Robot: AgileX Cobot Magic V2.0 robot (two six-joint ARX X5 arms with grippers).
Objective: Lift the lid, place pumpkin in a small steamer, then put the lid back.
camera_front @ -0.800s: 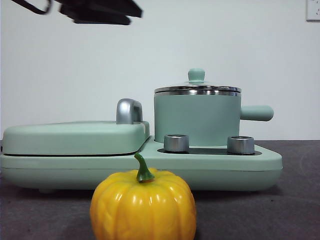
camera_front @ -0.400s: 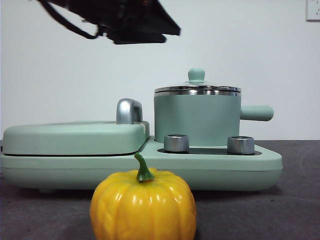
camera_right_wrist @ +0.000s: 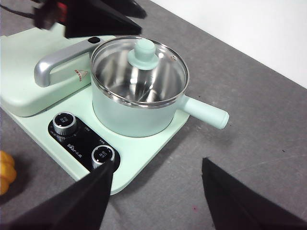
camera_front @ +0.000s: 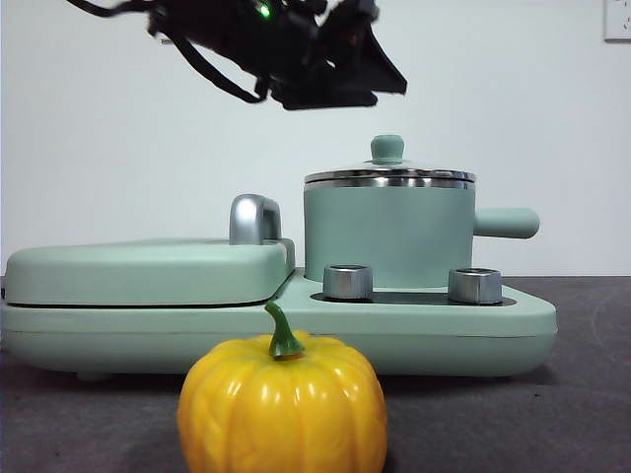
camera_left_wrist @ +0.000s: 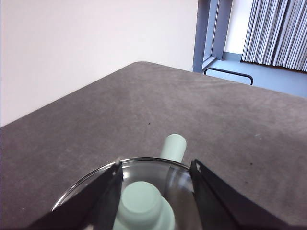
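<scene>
Since the earlier frames, the left gripper [camera_front: 380,84] has been carried rightward across the top of the front view and is now seen high up, above and just to the side of the lid [camera_front: 389,175]. Nothing else has shifted: the pumpkin [camera_front: 282,406] and the steamer [camera_front: 389,235] stand as before.

Much of the left arm is cut off by the top edge of the front view, and its jaws appear there only as a dark blurred mass. In the left wrist view the two jaws are seen spread apart, with the lid's knob [camera_left_wrist: 140,203] below and between them, not touched; the lid's far rim and the steamer's handle [camera_left_wrist: 172,146] show beyond, while the near part of the lid is cut off. The pumpkin's lower part is cut off at the bottom of the front view, and in the right wrist view only an orange sliver [camera_right_wrist: 5,171] shows at the edge.

The lid is seated on the steamer, which stands on the base [camera_front: 523,315] behind two knobs [camera_front: 348,281]. The pumpkin is placed on the table [camera_front: 582,414] in front of the base, well apart from the left gripper. The right gripper [camera_right_wrist: 156,187] is held partly open over the table beside the base, empty.
</scene>
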